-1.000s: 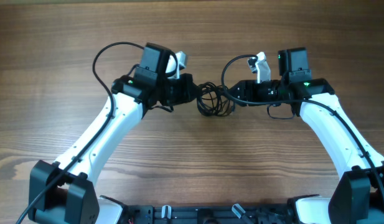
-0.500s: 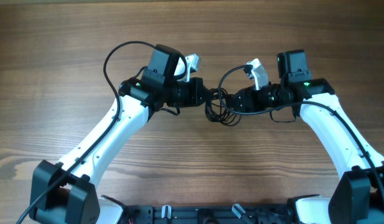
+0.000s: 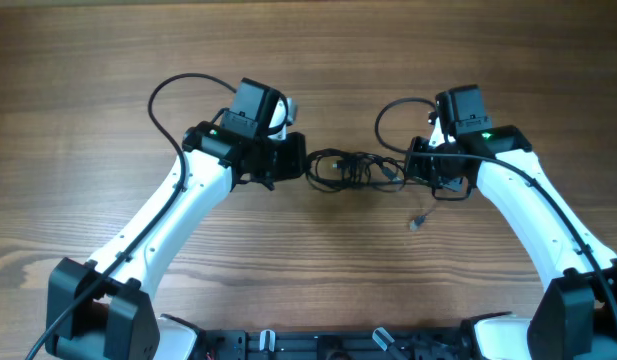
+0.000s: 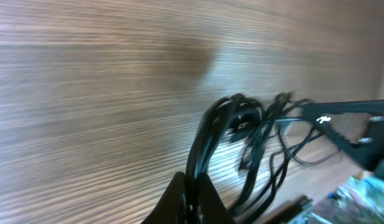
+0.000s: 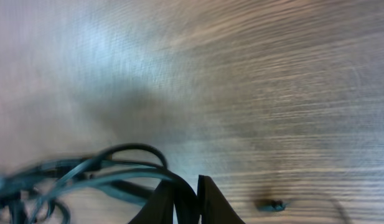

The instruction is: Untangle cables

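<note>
Cables stretched between two grippers.
One tangle of cables (image 3: 350, 169) above wooden surface (image 3: 308, 60), held taut: left gripper (image 3: 300, 163) clamped on one end, right gripper (image 3: 412, 166) clamped on other; one loose plug (image 3: 415, 222) nearby.

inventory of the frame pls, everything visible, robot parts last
cables: one tangle, thin black, mid-table, stretched between the two grippers
plugs: at least three, dark, two in the tangle, one on a loose strand dangling in the air below the right gripper
table: one, brown wood grain, fills the view
left gripper: one, black, on a white arm, shut on the cables' left end
right gripper: one, black, on a white arm, shut on the cables' right end
arm cables: two thicker black loops, one at each wrist
</note>
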You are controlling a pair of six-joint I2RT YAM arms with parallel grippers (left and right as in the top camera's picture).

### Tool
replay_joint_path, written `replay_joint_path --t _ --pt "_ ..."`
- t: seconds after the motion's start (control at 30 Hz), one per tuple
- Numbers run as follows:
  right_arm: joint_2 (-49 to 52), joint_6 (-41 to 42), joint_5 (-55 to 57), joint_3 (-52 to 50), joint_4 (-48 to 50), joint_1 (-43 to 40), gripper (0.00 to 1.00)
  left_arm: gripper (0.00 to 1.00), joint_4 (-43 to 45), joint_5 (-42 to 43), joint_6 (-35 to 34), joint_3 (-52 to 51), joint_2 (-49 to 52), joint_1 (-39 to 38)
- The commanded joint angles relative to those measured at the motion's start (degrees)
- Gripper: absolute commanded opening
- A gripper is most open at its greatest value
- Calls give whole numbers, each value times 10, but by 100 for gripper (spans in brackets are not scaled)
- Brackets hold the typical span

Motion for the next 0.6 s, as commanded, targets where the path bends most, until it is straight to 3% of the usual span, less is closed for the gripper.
replay_joint_path --t 0.0,0.13,0.17,0.2,0.23,0.27,0.3,0.33,0.37,0.43,0.57 --pt "8 144 158 -7 2 -16 15 4 -41 -109 -6 8 -14 59" --pt "8 146 139 -7 13 -16 17 4 -38 -70 -23 8 -14 87" --pt "8 119 101 -7 35 -16 14 4 -33 -50 -23 8 -14 87" --pt "8 33 13 -7 72 -16 11 5 -29 -32 -23 8 -14 86" --pt "8 -39 -80 -7 100 -16 11 19 -23 -9 -23 8 -14 86" --pt "8 -122 -207 -7 125 -15 11 26 -16 9 -23 8 -14 86" --pt "8 -147 -256 -7 133 -15 14 40 -11 10 -23 8 -14 86" --pt "8 -135 -243 -7 132 -15 20 72 -10 10 -23 8 -13 86" --pt "8 -128 -229 -7 130 -15 23 82 -10 10 -23 8 -12 86" --pt "8 -125 -194 -7 124 -15 36 91 -15 10 -23 7 -8 84" --pt "8 -125 -162 -7 118 -15 41 87 -16 5 -23 -3 11 50"
